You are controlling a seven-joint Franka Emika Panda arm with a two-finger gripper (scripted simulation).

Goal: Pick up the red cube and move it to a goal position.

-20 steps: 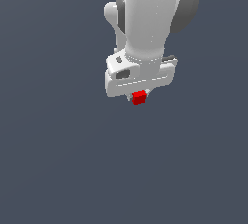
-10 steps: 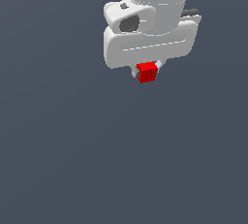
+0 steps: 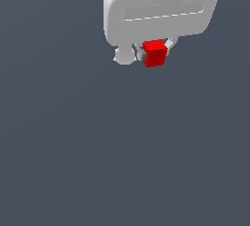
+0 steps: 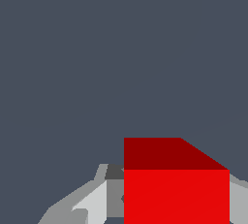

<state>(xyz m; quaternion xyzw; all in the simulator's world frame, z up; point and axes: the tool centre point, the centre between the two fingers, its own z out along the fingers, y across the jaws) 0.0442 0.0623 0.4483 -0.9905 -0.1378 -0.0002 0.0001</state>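
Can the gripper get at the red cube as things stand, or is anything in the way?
Yes, it looks that way: the red cube sits between the fingers of the gripper under the white hand. The wrist view shows the cube flanked by a finger, with nothing else near it.

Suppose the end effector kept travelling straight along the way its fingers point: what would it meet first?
Nothing shows in that line. Past the end effector and the red cube it grips, the wrist view shows only plain grey; depth is unclear.
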